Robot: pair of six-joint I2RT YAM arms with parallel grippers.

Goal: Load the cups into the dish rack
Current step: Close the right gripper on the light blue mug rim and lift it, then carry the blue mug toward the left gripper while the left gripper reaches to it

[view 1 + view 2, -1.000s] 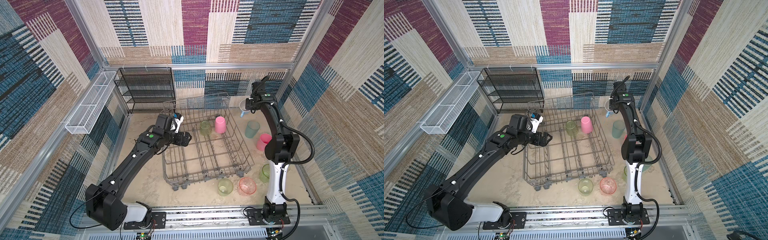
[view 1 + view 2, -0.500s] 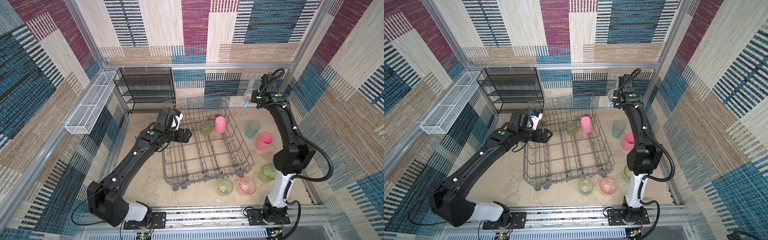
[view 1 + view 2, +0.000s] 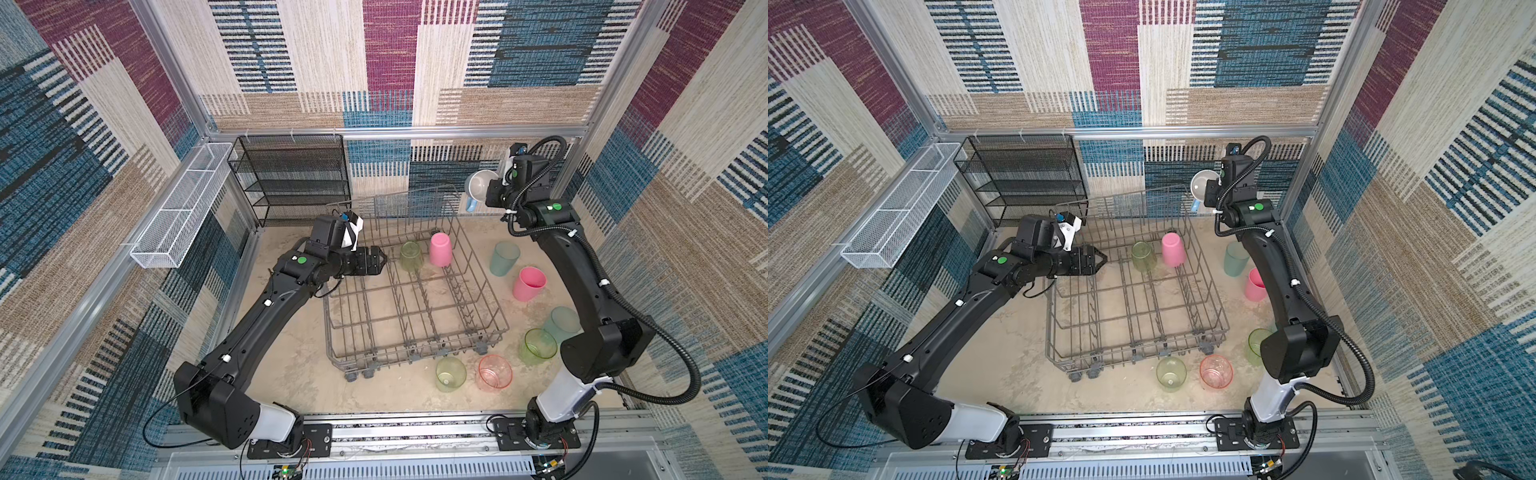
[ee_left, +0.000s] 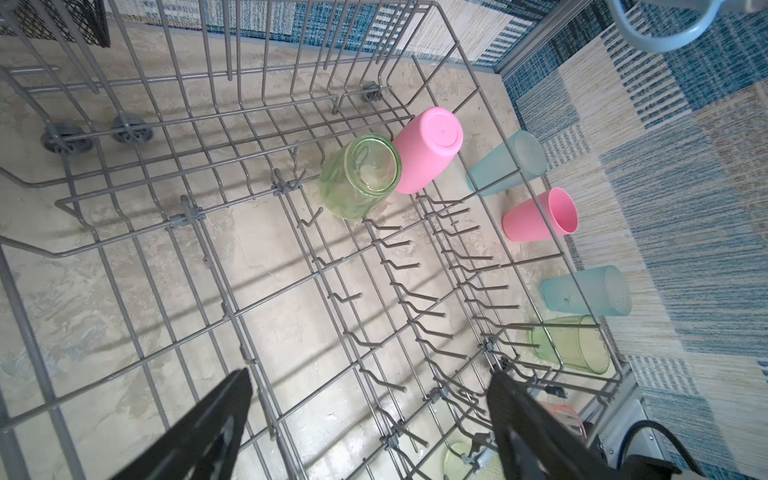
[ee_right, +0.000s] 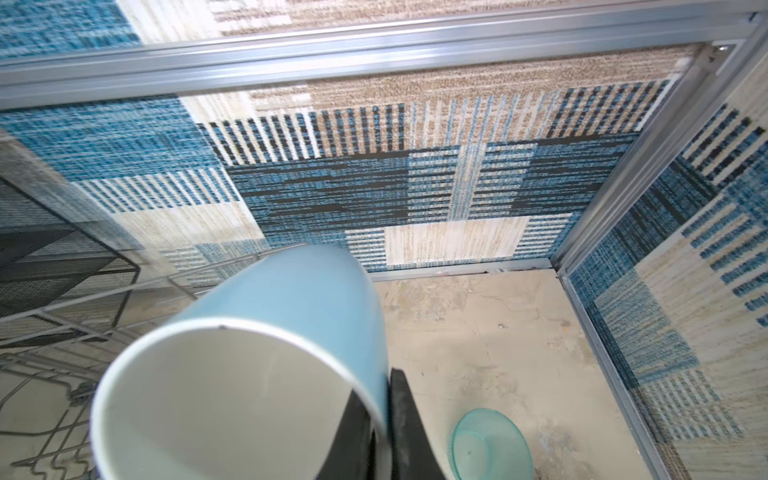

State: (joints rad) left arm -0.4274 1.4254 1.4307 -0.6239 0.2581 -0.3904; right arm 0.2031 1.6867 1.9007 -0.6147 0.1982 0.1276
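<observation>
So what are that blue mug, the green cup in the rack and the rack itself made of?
The dish rack: thin grey wires with a matte coat, apparently coated metal. The yellow-green cup in it: see-through and tinted, so likely plastic. The light-blue mug: opaque, smooth, faint sheen, white inside; probably glazed ceramic, possibly plastic.

A black mesh shelf unit [image 3: 291, 178] stands at the back of the mottled beige table [image 3: 286, 374], against the rear wall. Just beside it, a long white mesh basket [image 3: 183, 208] hangs along the aluminium frame [image 3: 395, 132] on the left in both top views. The walls [image 3: 390, 50] are woven patchwork in blue, maroon and tan.
</observation>
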